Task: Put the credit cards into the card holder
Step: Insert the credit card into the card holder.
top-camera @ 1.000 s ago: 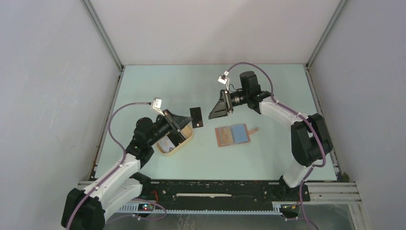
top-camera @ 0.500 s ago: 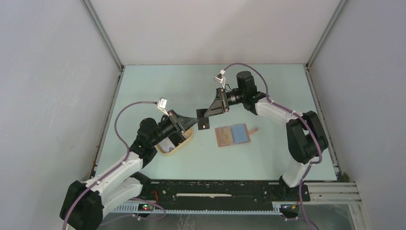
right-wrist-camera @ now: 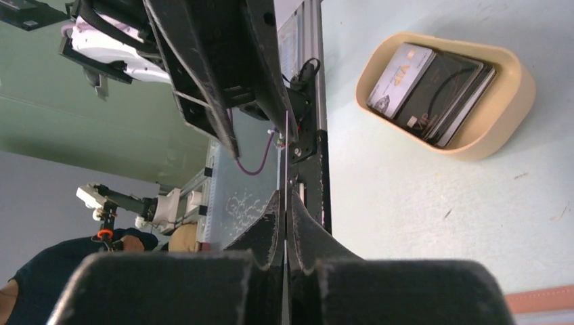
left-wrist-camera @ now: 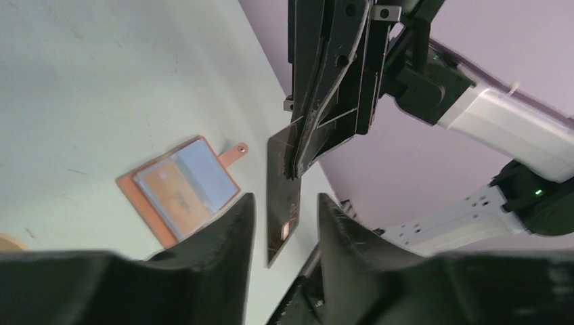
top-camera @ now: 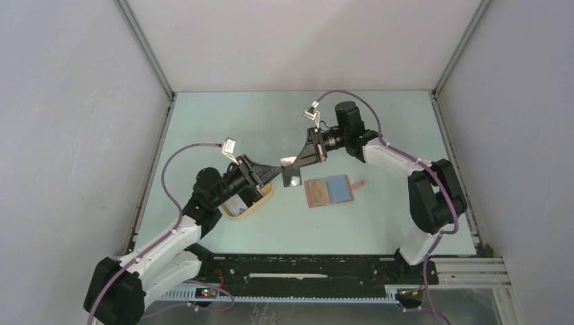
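Note:
A black credit card [top-camera: 291,175] hangs in the air between both grippers, left of the card holder. My right gripper [top-camera: 293,162] is shut on the card's upper end; in the right wrist view the card [right-wrist-camera: 285,156] shows as a thin edge pinched between the fingers [right-wrist-camera: 274,223]. My left gripper [left-wrist-camera: 284,217] is open, its fingers standing on either side of the card [left-wrist-camera: 283,196] without touching it. The reddish-brown card holder [top-camera: 329,191] lies open flat on the table, with an orange card [left-wrist-camera: 169,198] in its grey-blue slots. More credit cards [right-wrist-camera: 426,84] lie stacked in the tan tray.
The pale tan oval tray [top-camera: 268,198] sits under my left arm, left of the card holder; its rim [right-wrist-camera: 504,112] also shows in the right wrist view. White walls close in the pale green table on three sides.
My right gripper came in to the black card and shut on it. My left gripper, which was holding the card, has opened its jaws around it.

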`<act>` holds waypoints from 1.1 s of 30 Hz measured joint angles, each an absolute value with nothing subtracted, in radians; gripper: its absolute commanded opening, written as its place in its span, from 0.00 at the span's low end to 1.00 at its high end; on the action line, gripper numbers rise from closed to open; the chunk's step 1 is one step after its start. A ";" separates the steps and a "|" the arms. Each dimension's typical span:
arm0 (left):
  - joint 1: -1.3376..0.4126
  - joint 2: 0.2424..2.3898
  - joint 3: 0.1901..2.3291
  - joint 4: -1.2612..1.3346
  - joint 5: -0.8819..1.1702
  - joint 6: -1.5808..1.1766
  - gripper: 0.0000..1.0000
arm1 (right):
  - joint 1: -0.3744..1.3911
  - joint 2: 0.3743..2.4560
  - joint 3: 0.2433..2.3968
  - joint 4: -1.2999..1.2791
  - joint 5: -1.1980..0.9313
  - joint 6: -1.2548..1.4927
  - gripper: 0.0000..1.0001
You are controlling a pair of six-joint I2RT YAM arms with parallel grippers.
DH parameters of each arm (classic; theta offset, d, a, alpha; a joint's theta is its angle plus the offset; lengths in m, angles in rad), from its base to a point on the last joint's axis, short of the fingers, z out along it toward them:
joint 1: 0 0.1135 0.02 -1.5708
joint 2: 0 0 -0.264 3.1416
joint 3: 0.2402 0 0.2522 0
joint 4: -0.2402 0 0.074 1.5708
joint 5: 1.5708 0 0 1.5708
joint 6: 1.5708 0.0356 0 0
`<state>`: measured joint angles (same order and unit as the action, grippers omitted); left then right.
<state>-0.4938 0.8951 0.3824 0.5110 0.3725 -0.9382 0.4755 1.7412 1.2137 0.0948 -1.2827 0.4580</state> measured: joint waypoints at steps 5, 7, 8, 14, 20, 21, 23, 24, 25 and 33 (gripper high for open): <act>-0.495 0.826 0.378 0.488 0.368 -0.878 0.76 | 0.451 1.644 1.205 -0.200 -1.220 0.183 0.00; -0.495 0.808 0.361 0.501 0.365 -0.855 0.77 | 0.428 1.568 1.190 -0.308 -1.170 0.073 0.00; -0.495 0.808 0.350 0.516 0.366 -0.847 0.76 | 0.411 1.523 1.169 -0.336 -1.146 0.036 0.00; -0.536 1.002 0.322 0.694 0.380 -0.818 0.73 | 0.236 1.338 0.949 -0.364 -1.045 -0.030 0.00; -0.672 1.282 0.364 0.769 0.347 -0.757 0.58 | 0.152 1.523 0.928 -0.394 -1.024 -0.018 0.00; -0.687 1.331 0.381 0.776 0.340 -0.747 0.57 | 0.145 1.549 0.929 -0.397 -1.021 -0.017 0.00; -0.707 1.414 0.415 0.783 0.320 -0.730 0.54 | 0.132 1.597 0.930 -0.400 -1.010 -0.011 0.00; -0.715 1.443 0.430 0.785 0.313 -0.722 0.52 | 0.129 1.611 0.931 -0.400 -1.002 -0.008 0.00; -0.722 1.479 0.450 0.787 0.304 -0.713 0.50 | 0.126 1.625 0.934 -0.400 -0.995 -0.004 0.00; -0.764 1.691 0.588 0.809 0.273 -0.661 0.22 | 0.119 1.709 0.992 -0.379 -0.951 0.014 0.00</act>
<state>-0.7635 1.6905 0.5880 0.8085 0.2726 -0.6609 0.1192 1.7092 0.9916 -0.3790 -0.9508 0.0135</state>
